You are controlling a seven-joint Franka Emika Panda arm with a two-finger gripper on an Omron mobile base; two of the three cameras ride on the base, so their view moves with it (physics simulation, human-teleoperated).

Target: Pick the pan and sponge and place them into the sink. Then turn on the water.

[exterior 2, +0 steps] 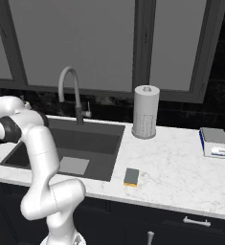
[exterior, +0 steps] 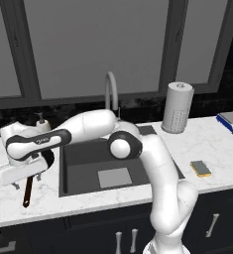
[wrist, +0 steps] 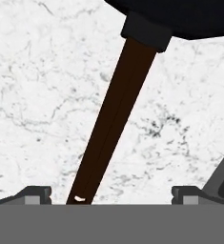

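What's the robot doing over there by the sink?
The robot arm has reached out to the left of the sink, and its claw is open right above the pan handle. The hand camera shows the brown handle running between the two fingertips, not yet pinched. The pan lies on the marble counter. The sponge waits on the counter on the other side of the sink. No water runs from the faucet.

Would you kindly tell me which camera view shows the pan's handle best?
The hand view: the pan's handle runs large across it, between the open pincer tips. The left base view shows a short piece beneath the hand.
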